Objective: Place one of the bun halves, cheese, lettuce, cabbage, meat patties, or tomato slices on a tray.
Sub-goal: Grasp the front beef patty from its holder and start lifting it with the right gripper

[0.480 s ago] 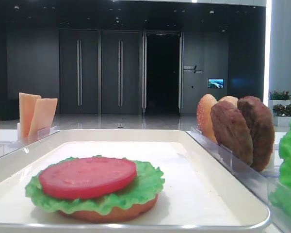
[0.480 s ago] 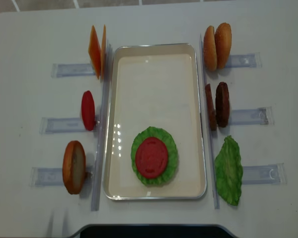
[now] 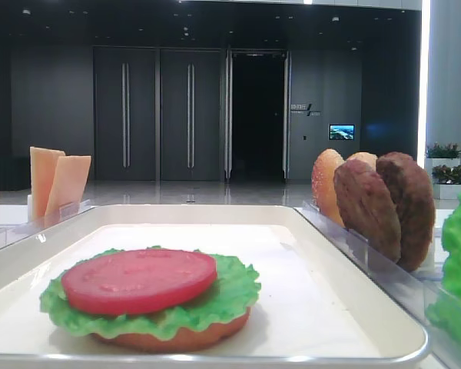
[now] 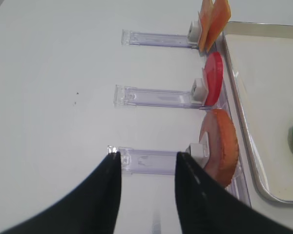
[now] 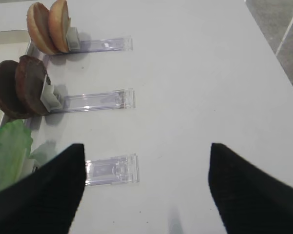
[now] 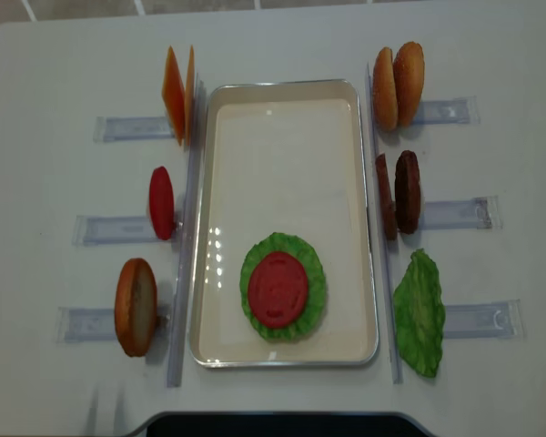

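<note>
Stack of bun, lettuce, tomato slice [image 6: 277, 289] sits near tray [image 6: 285, 89] front edge. Meat patties [image 5: 19, 85] upright on edge by tray's right rim, nearer right gripper [image 5: 145, 187]; both grippers' jaws apart, empty.

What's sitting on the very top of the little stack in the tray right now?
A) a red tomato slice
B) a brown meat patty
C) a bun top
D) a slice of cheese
A: a red tomato slice lies on the lettuce in the tray; the meat patties and cheese stand in racks beside the tray.
</note>
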Controlling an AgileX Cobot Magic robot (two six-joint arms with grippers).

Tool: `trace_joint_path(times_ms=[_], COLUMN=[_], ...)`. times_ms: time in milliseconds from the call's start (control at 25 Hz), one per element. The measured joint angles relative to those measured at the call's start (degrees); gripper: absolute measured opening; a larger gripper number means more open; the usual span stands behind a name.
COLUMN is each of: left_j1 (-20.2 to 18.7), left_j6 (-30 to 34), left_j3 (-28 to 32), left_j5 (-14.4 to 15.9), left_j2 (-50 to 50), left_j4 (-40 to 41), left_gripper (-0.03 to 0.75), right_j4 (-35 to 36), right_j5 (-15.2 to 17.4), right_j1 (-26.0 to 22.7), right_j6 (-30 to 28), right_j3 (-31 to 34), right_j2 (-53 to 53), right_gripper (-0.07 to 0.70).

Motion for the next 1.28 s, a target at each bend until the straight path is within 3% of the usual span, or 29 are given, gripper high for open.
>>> trace_joint_path(times_ms=[680,1280], left_j1=[0.0,0.0], left_j6=[0.0,0.0], left_j3=[0.0,0.0], left_j5=[0.0,0.0], left_j2=[0.0,0.0], left_j4=[0.0,0.0], left_gripper=[0.276,0.130], right_j4=[0.0,0.0], right_j5=[0.0,0.0], right_j1=[0.0,0.0], right_j6=[0.0,0.0], right_j3=[0.0,0.1], right_j2=[0.5,23.5], right_gripper=[0.528,0.528])
